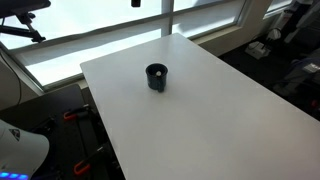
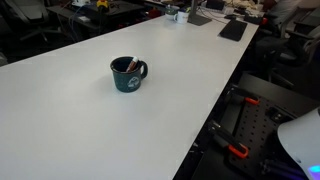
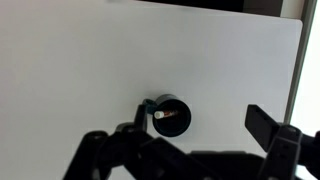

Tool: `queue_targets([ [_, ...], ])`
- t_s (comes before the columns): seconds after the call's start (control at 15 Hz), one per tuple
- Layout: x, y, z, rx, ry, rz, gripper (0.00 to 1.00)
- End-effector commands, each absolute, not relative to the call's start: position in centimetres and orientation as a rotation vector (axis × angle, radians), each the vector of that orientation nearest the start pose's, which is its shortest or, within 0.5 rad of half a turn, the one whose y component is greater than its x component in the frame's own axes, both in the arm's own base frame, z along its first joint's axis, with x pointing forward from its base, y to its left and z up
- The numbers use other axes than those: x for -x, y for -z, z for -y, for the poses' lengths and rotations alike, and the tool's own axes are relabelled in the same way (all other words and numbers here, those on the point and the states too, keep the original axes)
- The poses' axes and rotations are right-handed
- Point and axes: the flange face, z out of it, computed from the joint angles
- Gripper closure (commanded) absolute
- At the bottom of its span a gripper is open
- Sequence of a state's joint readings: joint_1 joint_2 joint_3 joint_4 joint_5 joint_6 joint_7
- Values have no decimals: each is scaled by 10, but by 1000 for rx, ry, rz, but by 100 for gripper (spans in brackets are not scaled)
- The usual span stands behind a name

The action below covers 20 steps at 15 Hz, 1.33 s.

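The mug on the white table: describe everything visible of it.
The mug is dark teal, glossy like ceramic, with a pale mark on its side and one loop handle. It stands upright on the white table, away from the edges. A slim pale-tipped object leans inside; what it is cannot be told. The fingers are clear of it.

A wide white bench (image 1: 220, 110) fills the room's middle. Behind it, large windows (image 1: 100, 25) let in bright daylight. Beyond the far end stand cluttered desks (image 2: 215, 15); the floor (image 1: 235, 55) alongside is dark.
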<state>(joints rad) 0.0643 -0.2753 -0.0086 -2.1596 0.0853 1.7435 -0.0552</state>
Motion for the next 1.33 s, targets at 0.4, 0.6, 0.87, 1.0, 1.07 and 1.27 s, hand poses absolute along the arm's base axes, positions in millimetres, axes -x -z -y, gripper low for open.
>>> queue_targets([
  [0.4, -455, -502, -33, 3046, -216, 139, 0],
  [0.6, -464, -488, -28, 3032, -284, 124, 0],
  [0.87, -486, -459, -14, 3027, -372, 95, 0],
  [1.0, -502, -442, -6, 3024, -399, 129, 0],
  [1.07, -510, -433, 0, 3006, -436, 144, 0],
  [1.27, -495, -429, -5, 3014, -429, 106, 0],
])
